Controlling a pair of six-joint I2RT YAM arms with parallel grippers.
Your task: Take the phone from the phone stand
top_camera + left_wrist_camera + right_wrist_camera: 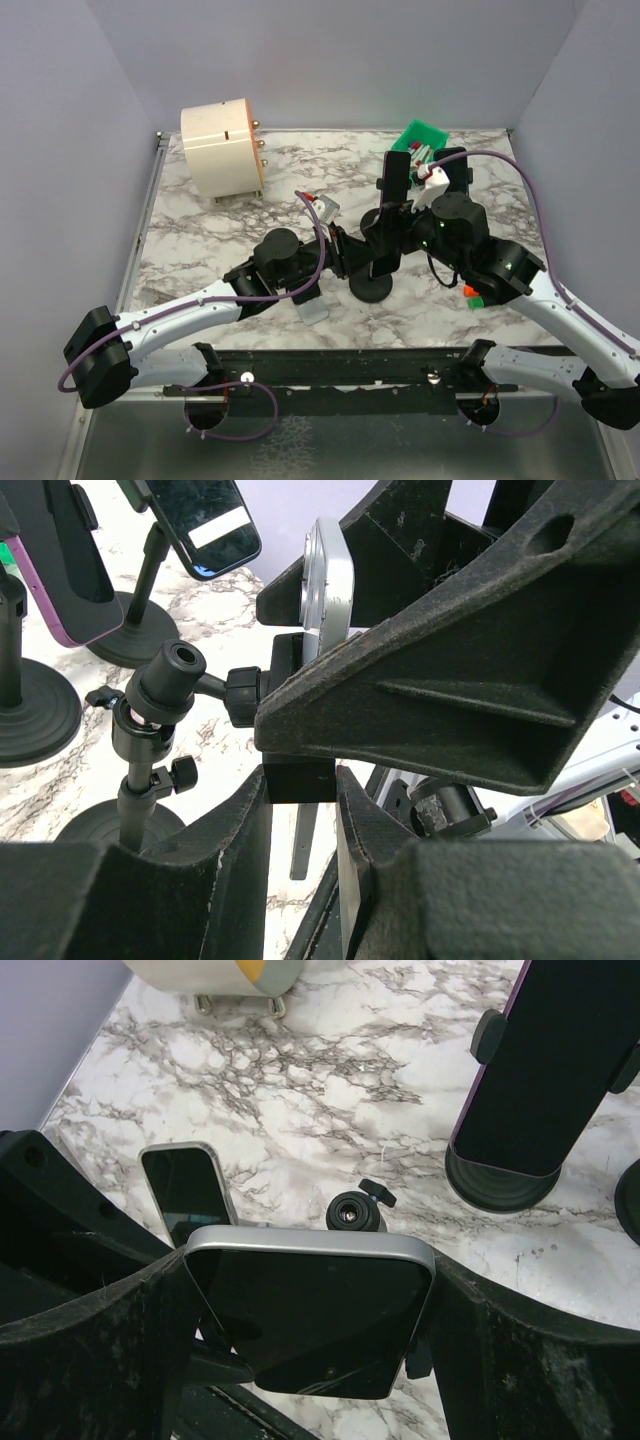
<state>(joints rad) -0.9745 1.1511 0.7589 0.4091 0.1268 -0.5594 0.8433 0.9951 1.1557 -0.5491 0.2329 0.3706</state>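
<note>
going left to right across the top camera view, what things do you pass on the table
cream drum → phone stand between the two arms → green box

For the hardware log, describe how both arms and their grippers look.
The left arm and right arm have white shells with black joints, each trailed by a purple cable. The left gripper and right gripper are matte black with broad, rough-textured fingers.
</note>
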